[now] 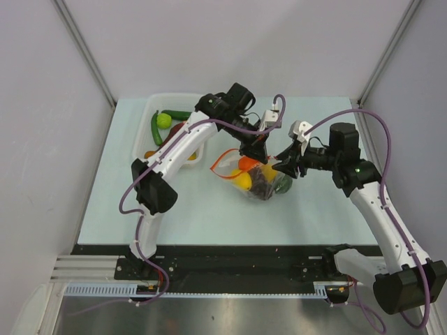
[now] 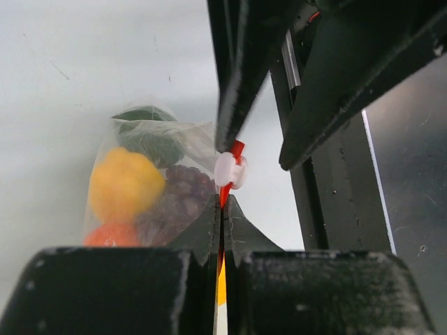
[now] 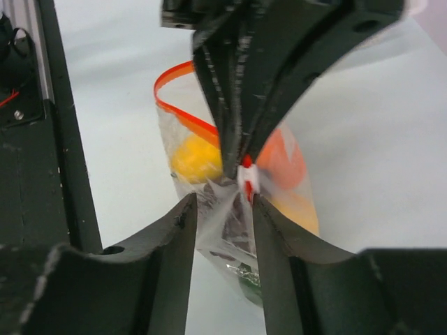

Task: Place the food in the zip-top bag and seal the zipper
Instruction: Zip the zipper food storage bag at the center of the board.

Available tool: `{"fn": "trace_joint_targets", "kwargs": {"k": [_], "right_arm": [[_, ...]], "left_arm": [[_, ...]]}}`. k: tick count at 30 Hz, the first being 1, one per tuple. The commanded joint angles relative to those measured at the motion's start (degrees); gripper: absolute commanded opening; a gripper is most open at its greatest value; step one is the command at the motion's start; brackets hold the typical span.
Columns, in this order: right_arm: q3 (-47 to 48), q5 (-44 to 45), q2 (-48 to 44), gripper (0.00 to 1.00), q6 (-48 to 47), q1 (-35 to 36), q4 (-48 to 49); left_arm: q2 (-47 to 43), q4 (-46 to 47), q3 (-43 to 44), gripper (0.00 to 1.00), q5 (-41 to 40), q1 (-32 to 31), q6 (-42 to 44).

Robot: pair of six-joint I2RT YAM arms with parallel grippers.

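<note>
Clear, crinkly zip-top bag (image 1: 227,166) of toy food (image 1: 244,180), mid-bench (image 1: 209,216).
Left gripper (image 2: 221,204) jaws pinch the bag's thin red-orange zipper (image 3: 183,115); right gripper (image 3: 225,204) jaws spread around its plastic by the white slider (image 3: 248,178). Inside: a glossy yellow fruit (image 2: 124,183) and knobbly purple grapes (image 2: 178,192).

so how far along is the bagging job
Done: yellow, orange and purple food sits in the bag. In hand: left pincer is shut on the zipper strip, right pincer straddles the bag beside the white slider. To do: the bag gapes open, and green pieces lie in the tray.
</note>
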Motion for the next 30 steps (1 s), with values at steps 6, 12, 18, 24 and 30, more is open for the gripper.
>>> {"fn": "trace_joint_targets", "kwargs": {"k": [6, 12, 18, 24, 30], "right_arm": [[0.07, -0.17, 0.40, 0.22, -8.43, 2.15, -0.15], [0.15, 0.09, 1.19, 0.12, -11.24, 2.32, -1.20], [0.07, 2.11, 2.15, 0.15, -12.65, 3.11, -1.56], [0.07, 4.13, 3.38, 0.12, -13.79, 4.17, -2.17], [-0.02, 4.84, 3.12, 0.00, -13.62, 4.26, -1.65]], "left_arm": [[-1.19, 0.93, -2.20, 0.00, 5.30, 0.15, 5.61], [-1.11, 1.63, -2.30, 0.00, 5.56, 0.24, 5.61], [-1.02, 1.89, -2.39, 0.00, 5.92, 0.24, 5.52], [-1.02, 1.90, -2.39, 0.00, 5.92, 0.41, 5.52], [-4.16, 5.75, -5.36, 0.40, 6.88, 2.42, 2.20]]}}
